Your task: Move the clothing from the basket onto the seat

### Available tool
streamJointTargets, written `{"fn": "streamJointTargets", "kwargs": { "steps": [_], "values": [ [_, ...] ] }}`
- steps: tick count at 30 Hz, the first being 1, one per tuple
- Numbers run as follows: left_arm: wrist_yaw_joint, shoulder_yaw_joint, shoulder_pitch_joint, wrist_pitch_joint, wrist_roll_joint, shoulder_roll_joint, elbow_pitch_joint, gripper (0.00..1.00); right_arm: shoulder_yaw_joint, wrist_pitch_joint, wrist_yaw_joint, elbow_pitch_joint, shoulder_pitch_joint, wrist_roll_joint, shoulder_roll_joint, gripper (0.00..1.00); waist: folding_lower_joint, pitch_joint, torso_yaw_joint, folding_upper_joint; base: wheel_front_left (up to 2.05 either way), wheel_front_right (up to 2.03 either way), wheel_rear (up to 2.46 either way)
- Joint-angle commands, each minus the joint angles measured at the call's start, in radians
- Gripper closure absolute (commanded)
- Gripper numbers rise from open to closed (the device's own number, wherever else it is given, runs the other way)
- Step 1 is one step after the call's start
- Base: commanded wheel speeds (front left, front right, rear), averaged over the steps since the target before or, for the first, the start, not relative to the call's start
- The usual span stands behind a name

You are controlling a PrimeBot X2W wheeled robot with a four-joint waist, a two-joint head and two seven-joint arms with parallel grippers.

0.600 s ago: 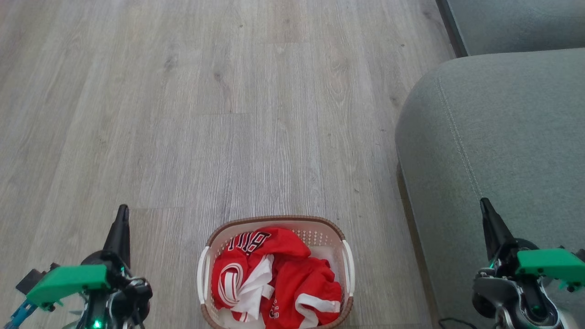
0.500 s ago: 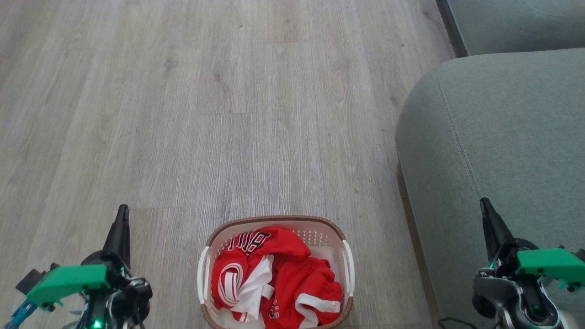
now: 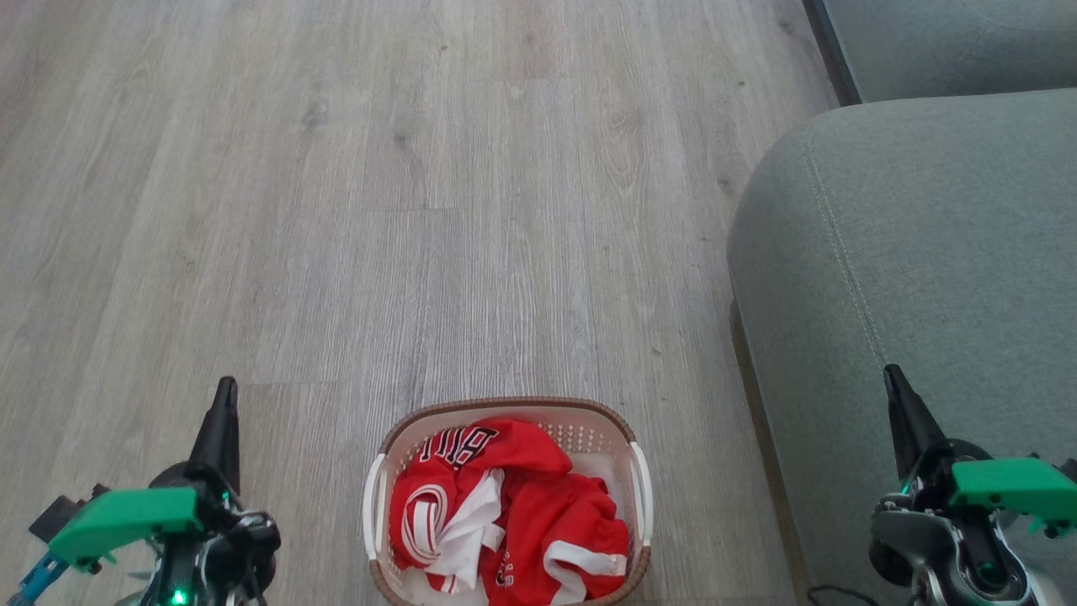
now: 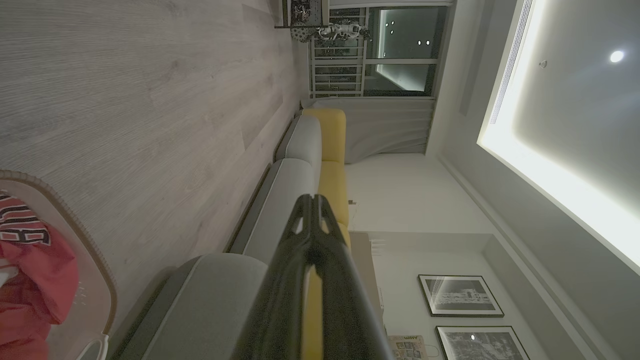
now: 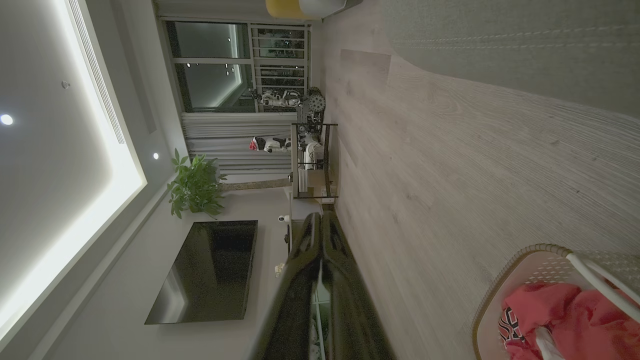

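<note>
Left fingers (image 3: 220, 429), right fingers (image 3: 904, 421) hanging pressed together, empty. Red soft-fabric clothing (image 3: 513, 505) sitting between them in beige perforated plastic basket (image 3: 505, 404); likely needing spreading first, then pinching a top fold.

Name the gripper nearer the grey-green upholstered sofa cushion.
Right. The right gripper shows against the cushion itself; the left gripper is over wooden floor, across the beige perforated plastic basket from it.
</note>
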Motion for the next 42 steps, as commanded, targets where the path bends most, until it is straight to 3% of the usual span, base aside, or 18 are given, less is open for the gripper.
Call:
{"fn": "streamJointTargets", "kwargs": {
  "steps": [1, 12, 13, 14, 30, 42],
  "values": [
    [-0.007, 0.035, -0.048, 0.007, -0.003, 0.009, -0.036, 1.00, 0.018, 0.003, 0.008, -0.038, -0.051, 0.006, -0.006, 1.00, 0.0000, 0.000, 0.000, 0.0000, 0.00, 0.00, 0.00],
    [-0.007, 0.035, -0.048, 0.007, -0.003, 0.009, -0.036, 1.00, 0.018, 0.003, 0.008, -0.038, -0.051, 0.006, -0.006, 1.00, 0.0000, 0.000, 0.000, 0.0000, 0.00, 0.00, 0.00],
    [0.001, -0.001, 0.001, -0.001, 0.000, 0.000, 0.004, 1.00, 0.001, 0.000, 0.000, 0.004, 0.001, 0.000, 0.000, 1.00, 0.0000, 0.000, 0.000, 0.0000, 0.00, 0.00, 0.00],
    [0.001, -0.002, 0.004, -0.002, 0.000, -0.001, 0.017, 0.00, 0.003, -0.001, 0.000, 0.016, 0.004, 0.000, 0.001, 0.00, 0.0000, 0.000, 0.000, 0.0000, 0.00, 0.00, 0.00],
    [0.006, -0.018, 0.040, -0.043, 0.040, -0.004, 0.017, 0.00, 0.036, -0.043, 0.001, 0.034, 0.025, -0.040, 0.003, 0.00, 0.0000, -0.006, 0.001, 0.0000, 0.00, 0.00, 0.00],
    [0.040, -0.034, 0.045, -0.079, 0.174, -0.003, -0.044, 0.00, 0.046, -0.078, 0.001, -0.007, 0.024, -0.187, 0.002, 0.00, 0.0000, -0.008, 0.002, 0.0000, 0.00, 0.00, 0.00]
  ]
}}
